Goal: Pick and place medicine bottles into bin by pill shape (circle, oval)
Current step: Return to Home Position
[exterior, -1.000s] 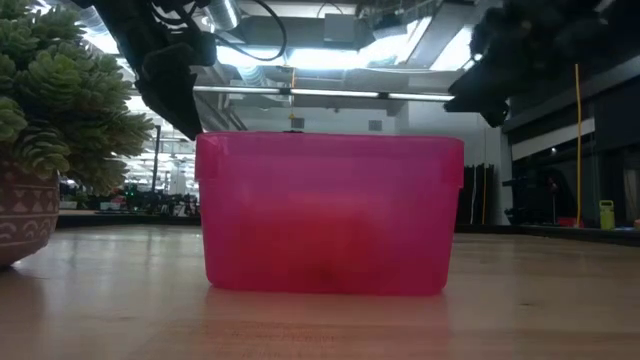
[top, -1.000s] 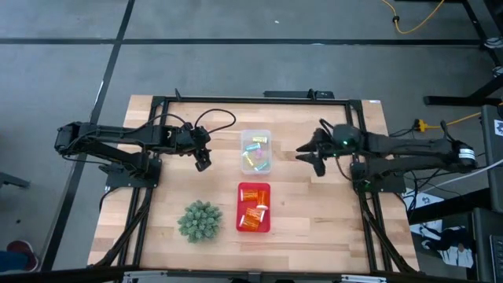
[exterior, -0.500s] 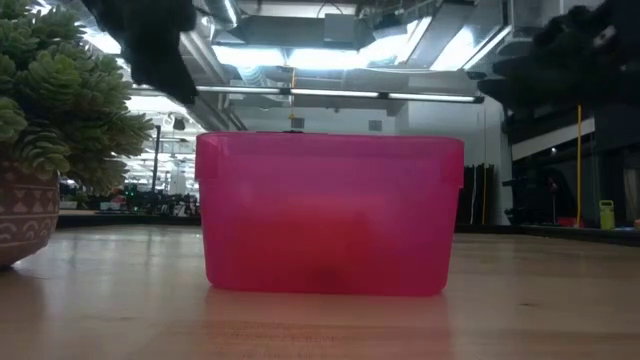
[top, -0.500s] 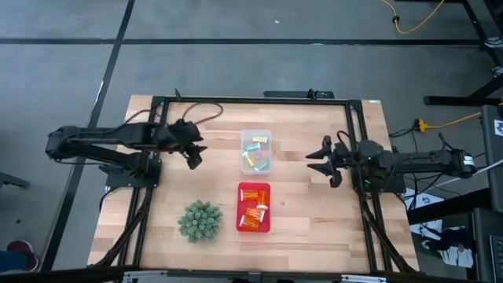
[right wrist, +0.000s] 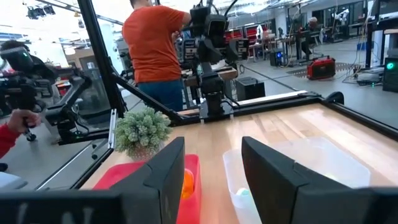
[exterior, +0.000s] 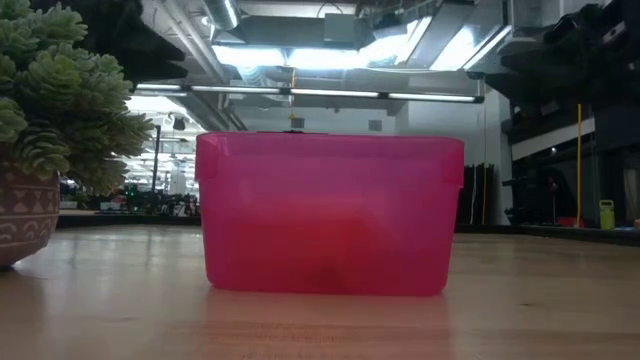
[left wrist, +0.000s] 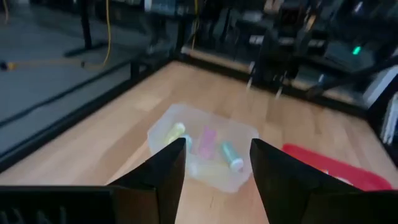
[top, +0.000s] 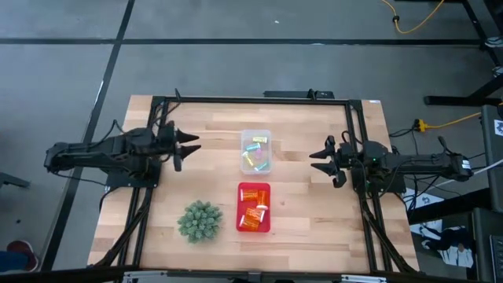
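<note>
Both jaws gape empty, left arm (top: 110,151) and right arm (top: 409,163) flanking the clear bin (top: 255,132); sorting looks finished, only homing remains.

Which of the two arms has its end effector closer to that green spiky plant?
Left. The left end effector hangs on the plant's side of the table, farther back; the right end effector is far off, beyond the red bin.

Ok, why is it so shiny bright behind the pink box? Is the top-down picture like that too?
Low view: the ceiling lights shine towards the camera from behind the pink bin, so the bin is lit from the back. High view: even light over the table, only faint shadows, no glare.
</note>
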You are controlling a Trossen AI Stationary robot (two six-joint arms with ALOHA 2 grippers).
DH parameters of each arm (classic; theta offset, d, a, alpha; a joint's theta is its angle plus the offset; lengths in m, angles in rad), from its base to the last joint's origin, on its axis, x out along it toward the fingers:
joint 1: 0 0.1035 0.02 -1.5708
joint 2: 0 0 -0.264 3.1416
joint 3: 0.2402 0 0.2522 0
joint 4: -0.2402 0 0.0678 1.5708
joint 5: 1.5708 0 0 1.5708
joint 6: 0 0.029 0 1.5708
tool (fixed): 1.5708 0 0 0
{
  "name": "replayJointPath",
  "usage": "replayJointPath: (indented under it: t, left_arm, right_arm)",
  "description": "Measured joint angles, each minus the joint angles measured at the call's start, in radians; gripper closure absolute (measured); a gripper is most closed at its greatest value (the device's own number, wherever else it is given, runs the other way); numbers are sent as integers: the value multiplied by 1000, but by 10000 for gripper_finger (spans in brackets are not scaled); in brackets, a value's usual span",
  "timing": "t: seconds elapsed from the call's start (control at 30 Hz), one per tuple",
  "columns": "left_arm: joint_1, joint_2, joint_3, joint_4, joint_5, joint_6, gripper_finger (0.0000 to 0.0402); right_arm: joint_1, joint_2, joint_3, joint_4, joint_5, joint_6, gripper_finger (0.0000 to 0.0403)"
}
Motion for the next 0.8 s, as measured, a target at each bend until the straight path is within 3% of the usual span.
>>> replayJointPath:
  t: [0.33,0.6,0.8]
  left_arm:
    - [0,-248,-230,183,101,13,228]
    - [0,-317,-395,436,219,30,228]
    - [0,-321,-402,413,228,46,228]
  right_arm:
    - [0,0,0,-9,0,27,241]
    - [0,0,1,-9,-1,49,241]
    - [0,0,1,-29,-3,62,241]
